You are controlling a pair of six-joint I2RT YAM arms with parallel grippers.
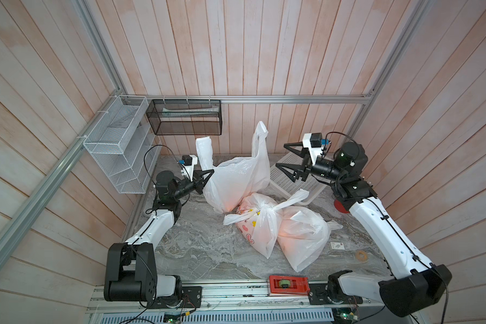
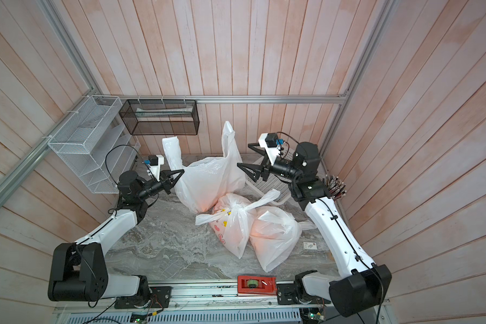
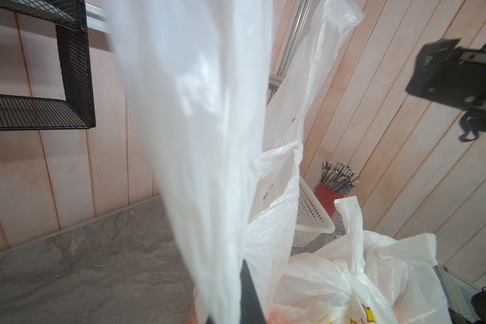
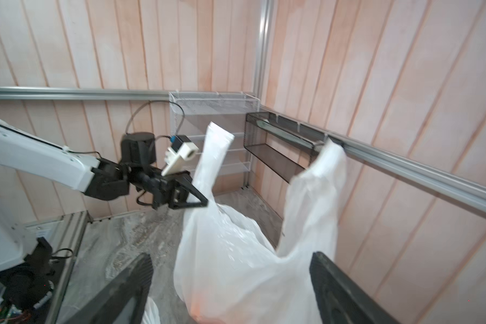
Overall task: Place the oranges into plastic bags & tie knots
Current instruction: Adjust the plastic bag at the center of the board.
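The left gripper (image 1: 210,171) pinches the left handle strap (image 1: 204,151) of the thin white translucent plastic bag (image 1: 236,182) standing far-centre on the grey marbled table (image 1: 202,246). Its free right handle strap (image 1: 260,140) rises vertically just left of the right gripper (image 1: 281,156), whose jaws are spread and empty. I judge that arm the nearer one.

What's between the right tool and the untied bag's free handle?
Nothing visible. The right tool stands open beside the free handle, with only air between them. The left tool is shut on the other handle, on the opposite side.
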